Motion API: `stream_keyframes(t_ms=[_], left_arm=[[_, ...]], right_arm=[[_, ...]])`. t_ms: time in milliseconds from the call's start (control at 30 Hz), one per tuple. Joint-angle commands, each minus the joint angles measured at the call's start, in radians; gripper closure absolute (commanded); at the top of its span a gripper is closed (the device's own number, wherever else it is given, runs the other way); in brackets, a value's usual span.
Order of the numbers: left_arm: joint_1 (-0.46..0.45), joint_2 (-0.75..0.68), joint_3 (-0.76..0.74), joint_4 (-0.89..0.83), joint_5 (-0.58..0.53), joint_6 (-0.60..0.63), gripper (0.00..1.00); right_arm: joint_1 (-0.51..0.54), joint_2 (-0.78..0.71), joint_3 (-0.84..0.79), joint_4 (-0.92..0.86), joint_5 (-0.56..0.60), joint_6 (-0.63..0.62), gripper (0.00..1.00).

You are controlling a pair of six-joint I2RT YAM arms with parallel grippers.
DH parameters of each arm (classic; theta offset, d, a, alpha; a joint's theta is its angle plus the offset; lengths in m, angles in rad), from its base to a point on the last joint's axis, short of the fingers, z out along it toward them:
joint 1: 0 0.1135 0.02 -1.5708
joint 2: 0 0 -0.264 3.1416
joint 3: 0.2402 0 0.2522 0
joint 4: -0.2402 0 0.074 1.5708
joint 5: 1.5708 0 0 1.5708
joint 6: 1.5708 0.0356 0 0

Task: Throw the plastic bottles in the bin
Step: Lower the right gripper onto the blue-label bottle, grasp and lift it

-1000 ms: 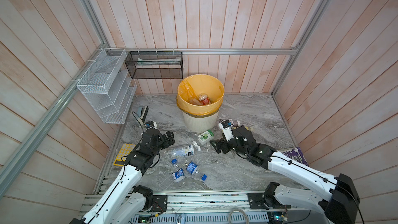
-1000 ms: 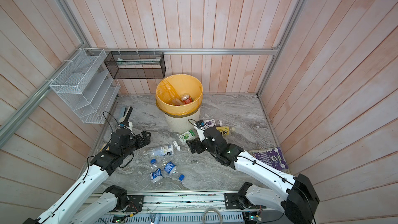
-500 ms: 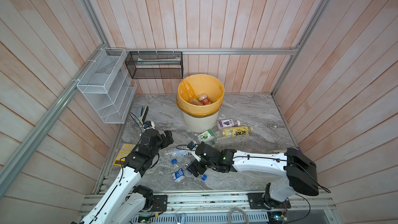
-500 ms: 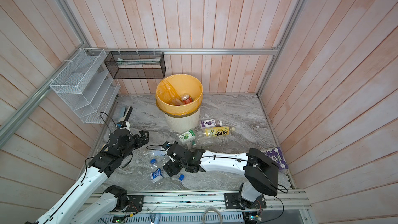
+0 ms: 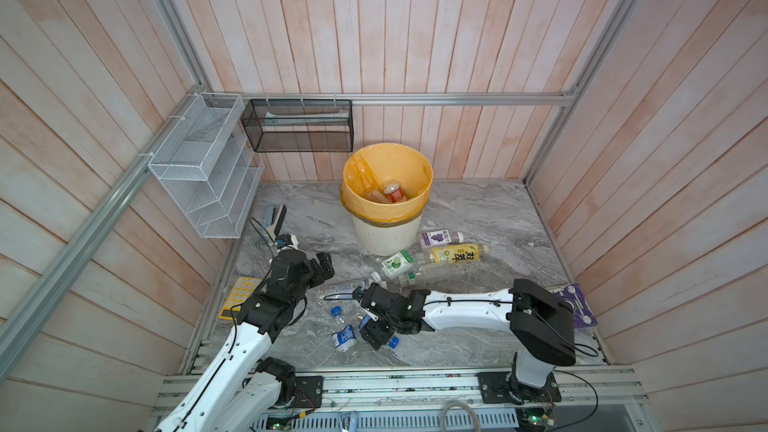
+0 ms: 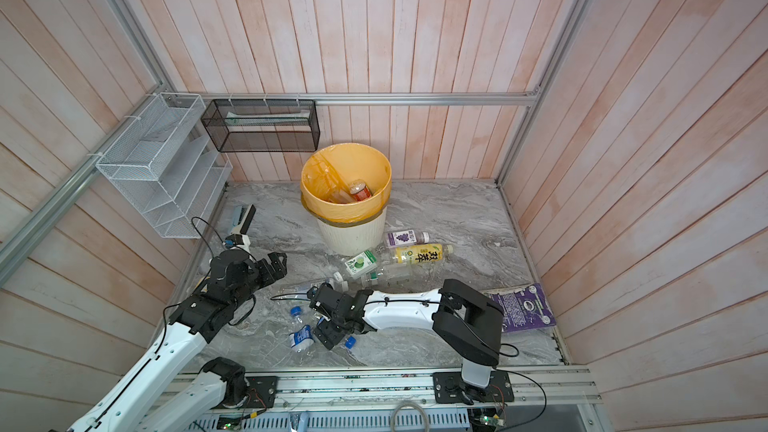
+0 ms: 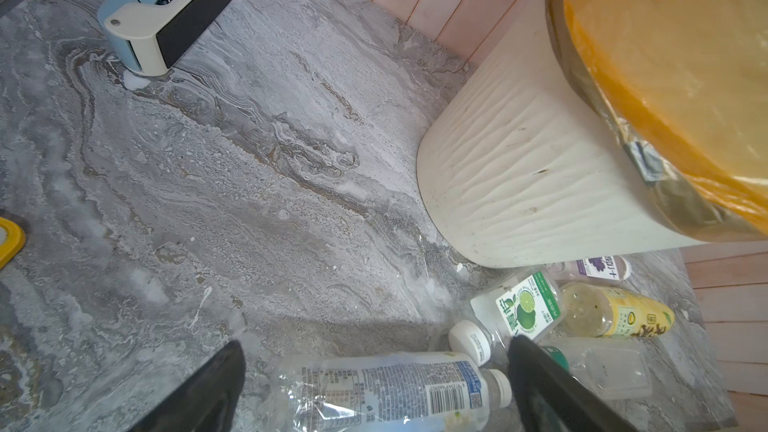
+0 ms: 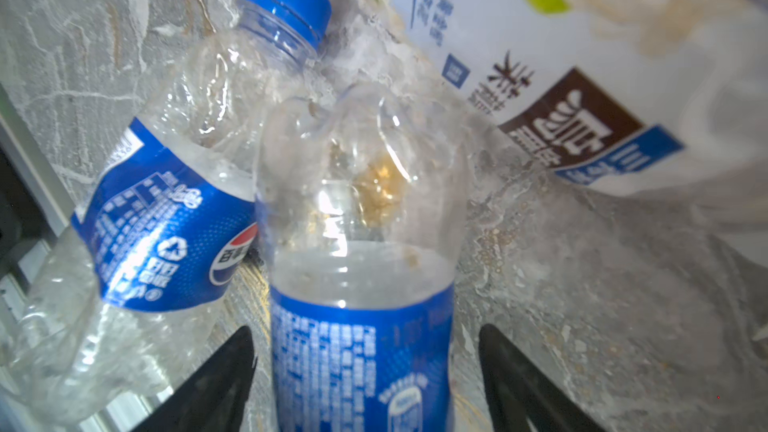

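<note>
Swung across since a second ago: the right arm, formerly reaching toward the bottles at the bin's foot, is now laid low across the near table, while the left arm is found almost where it was. Right gripper (image 8: 365, 328): jaws part-open, set astride a blue-labelled bottle (image 8: 357, 222) with a gap seen at each finger; nothing is gripped. Beside that bottle, touching it, a second blue-labelled bottle with blue cap (image 8: 166, 222) is lying close to the near table edge and its metal rail. Left gripper (image 7: 374, 342): jaws spread wide, hovering over a clear white-labelled bottle (image 7: 386, 392) lying flat, not touched. Bin (image 5: 386, 234): upright at far centre against the wall, a red-labelled bottle (image 5: 394, 192) inside. At its right foot are grouped a purple-labelled bottle (image 5: 440, 238), a yellow-labelled bottle (image 5: 455, 253), a lime-labelled bottle (image 5: 397, 263) and a clear green-capped bottle (image 5: 428, 276). Stapler (image 5: 274, 218): far left, well apart from the bin, bare marble between them. Yellow calculator (image 5: 241, 297): at the left edge under the left arm. Purple card (image 5: 577, 305): at the near right edge. Bare marble is shown across the far right.
</note>
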Motion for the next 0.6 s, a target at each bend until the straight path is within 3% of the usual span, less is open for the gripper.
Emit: stream_keyframes(t_ms=[0,267,467,567], left_arm=[[0.006,-0.015,-0.020,-0.013,-0.025,0.001,0.01],[0.005,-0.015,-0.018,-0.014,-0.028,0.003,0.00],[0.005,-0.022,-0.014,-0.014,-0.034,0.004,0.00],[0.006,-0.020,-0.011,-0.008,-0.034,0.010,0.00]], right_arm=[[0.009,0.021,0.022,-0.032,-0.006,-0.016,0.21],[0.018,-0.080,-0.049,0.042,-0.021,-0.034,0.45],[0.019,-0.291,-0.216,0.128,0.004,-0.014,0.58],[0.018,-0.443,-0.317,0.168,0.058,0.001,0.59]])
